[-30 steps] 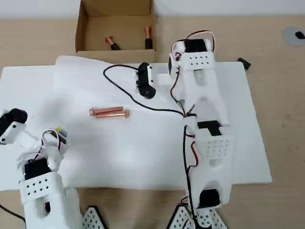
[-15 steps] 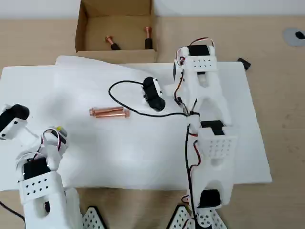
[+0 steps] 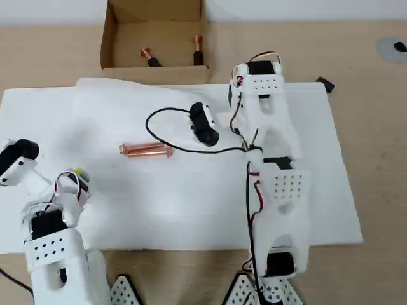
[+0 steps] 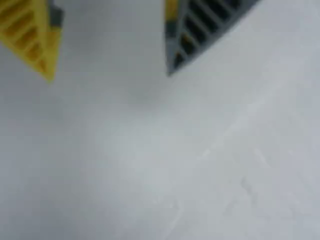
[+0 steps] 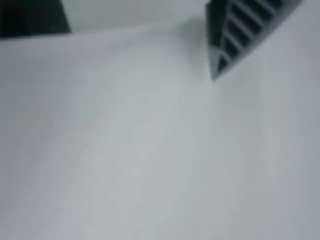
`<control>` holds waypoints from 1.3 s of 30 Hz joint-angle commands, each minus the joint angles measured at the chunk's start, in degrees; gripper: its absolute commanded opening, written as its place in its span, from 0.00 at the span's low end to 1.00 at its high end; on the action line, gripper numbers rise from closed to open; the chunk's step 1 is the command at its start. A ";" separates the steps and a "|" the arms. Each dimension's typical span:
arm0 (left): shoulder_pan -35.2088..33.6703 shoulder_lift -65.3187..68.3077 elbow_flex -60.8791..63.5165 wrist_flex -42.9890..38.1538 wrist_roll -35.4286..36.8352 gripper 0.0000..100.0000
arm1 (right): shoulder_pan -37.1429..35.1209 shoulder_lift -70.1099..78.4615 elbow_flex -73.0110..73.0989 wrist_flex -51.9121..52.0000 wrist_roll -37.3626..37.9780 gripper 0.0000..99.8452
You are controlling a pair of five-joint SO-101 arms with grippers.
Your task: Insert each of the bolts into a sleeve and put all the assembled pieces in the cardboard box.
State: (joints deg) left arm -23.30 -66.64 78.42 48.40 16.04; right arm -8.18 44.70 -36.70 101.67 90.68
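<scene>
Left end effector point(image 4: 109, 75) hangs open and empty over the white sheet point(image 3: 159, 203). Two copper bolts point(image 3: 145, 150) lie mid-sheet, probably awaiting sleeves. Beyond them the right end effector point(image 5: 140, 55) is spread and empty, likely free for them. Farthest, the cardboard box point(image 3: 156, 75) holds two assembled pieces point(image 3: 198, 51).

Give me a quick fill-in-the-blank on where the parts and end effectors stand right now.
The cardboard box holds ___ assembled pieces.
The loose bolts lie side by side on the ___ sheet.
The left end effector has its jaws ___.
The right end effector, over the sheet, holds ___.
Missing words: two; white; open; nothing.
</scene>
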 commanded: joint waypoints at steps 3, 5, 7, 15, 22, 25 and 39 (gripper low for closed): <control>-0.26 -0.31 -2.90 -0.62 -0.62 0.16 | 2.07 -2.68 -4.97 0.88 -0.09 0.37; -0.26 -0.31 -2.90 -0.62 -0.62 0.16 | 2.15 -6.02 -2.68 0.88 -0.26 0.37; -0.26 -0.31 -2.90 -0.62 -0.62 0.16 | 1.98 -9.71 0.84 0.88 -0.26 0.37; -0.18 -0.31 -2.90 -0.62 -0.62 0.16 | 1.89 -15.43 3.47 0.44 0.88 0.37; -0.18 -0.31 -2.90 -0.53 -0.62 0.16 | 1.01 -7.87 -4.44 -1.23 0.88 0.32; -0.18 -0.31 -2.90 -0.53 -0.62 0.16 | 1.01 -2.68 -10.15 -0.79 0.53 0.32; -0.18 -0.31 -2.55 -0.53 -0.62 0.16 | 1.19 8.92 -19.12 -0.18 -0.35 0.32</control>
State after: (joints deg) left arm -23.30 -66.64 78.42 48.40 16.04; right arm -6.95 53.85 -52.62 101.14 90.86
